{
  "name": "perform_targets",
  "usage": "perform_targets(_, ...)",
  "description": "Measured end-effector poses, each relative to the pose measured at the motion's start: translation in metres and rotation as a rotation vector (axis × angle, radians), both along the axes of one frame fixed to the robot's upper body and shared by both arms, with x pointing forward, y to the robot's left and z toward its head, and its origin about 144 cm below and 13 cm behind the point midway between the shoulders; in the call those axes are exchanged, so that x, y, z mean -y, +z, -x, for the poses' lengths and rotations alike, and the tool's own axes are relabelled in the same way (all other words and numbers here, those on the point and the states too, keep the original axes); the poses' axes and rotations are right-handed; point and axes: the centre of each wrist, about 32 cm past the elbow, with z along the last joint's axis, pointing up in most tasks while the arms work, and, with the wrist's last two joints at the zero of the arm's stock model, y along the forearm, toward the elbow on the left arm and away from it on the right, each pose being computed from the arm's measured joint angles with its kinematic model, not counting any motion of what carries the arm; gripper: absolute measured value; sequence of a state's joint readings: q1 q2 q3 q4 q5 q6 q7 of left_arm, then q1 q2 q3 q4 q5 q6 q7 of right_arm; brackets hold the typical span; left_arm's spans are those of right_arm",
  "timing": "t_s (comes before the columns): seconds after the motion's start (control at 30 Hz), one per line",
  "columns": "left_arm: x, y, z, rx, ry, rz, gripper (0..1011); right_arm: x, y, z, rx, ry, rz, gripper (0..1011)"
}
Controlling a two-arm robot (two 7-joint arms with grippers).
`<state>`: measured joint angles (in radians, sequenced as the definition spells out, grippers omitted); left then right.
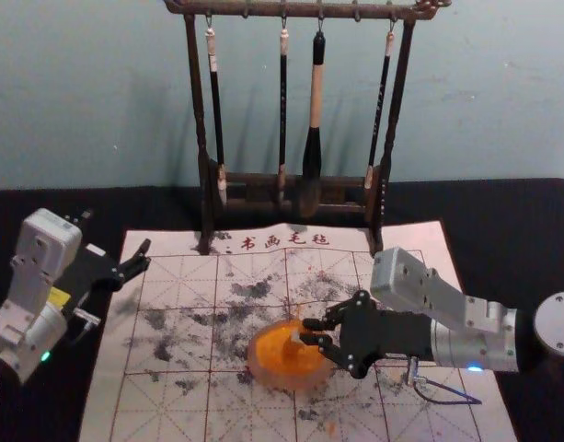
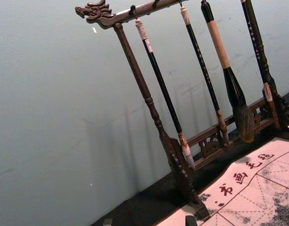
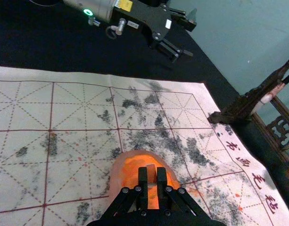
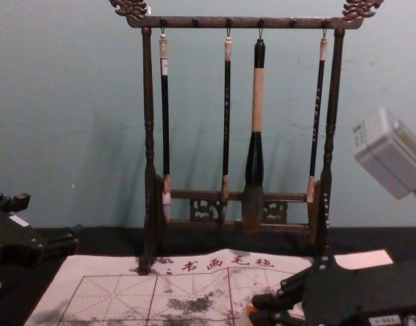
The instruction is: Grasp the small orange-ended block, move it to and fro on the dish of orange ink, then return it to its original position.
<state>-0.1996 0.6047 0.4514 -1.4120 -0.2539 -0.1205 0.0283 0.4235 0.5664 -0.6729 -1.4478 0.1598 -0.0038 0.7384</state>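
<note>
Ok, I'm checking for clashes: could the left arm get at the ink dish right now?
Probably, from the left: only mat seems to lie between left gripper and dish, though the right gripper, holding the block over it, could interfere.

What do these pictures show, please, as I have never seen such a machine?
This is a two-armed robot. The head view looks down from its head, the chest view forward from lower down; each wrist view from that arm's wrist. A white gridded sheet lies on a black surface, with a translucent round dish of orange ink on it. Behind stands a dark wooden rack with four hanging brushes. The right gripper, over the dish, has its jaws closed on a small orange-tinted block. The left gripper, at the left, is empty, jaws apart.
</note>
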Motion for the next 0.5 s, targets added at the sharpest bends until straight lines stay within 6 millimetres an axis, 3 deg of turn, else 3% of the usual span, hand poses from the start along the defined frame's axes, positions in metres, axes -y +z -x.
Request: perform_targets(0.5,0.0000,0.0000,0.0000,0.000,0.000,0.000,1001,0.0017,0.0027,-0.0023,-0.007,-0.046,0.015,85)
